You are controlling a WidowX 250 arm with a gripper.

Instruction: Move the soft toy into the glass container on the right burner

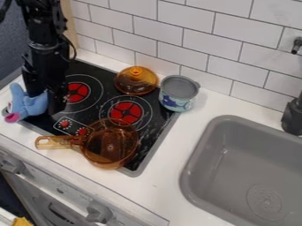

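At the stove's left side, the black gripper (46,95) hangs low from the arm at the upper left, right against the soft toy. The soft toy (28,105) is light blue with a pink end at its lower left. It lies at the left edge of the stove, partly overlapping the gripper. An amber glass container (110,148) with a handle pointing left stands on the front right part of the stove, just in front of the right burner (126,112) and overlapping its front edge.
Behind the right burner sits an amber glass lid (136,81). A blue-patterned pot with a grey top (179,93) stands at the stove's back right corner. Beyond the white counter (168,163) are the grey sink (254,176) and a dark faucet (292,117). A tiled wall bounds the back.
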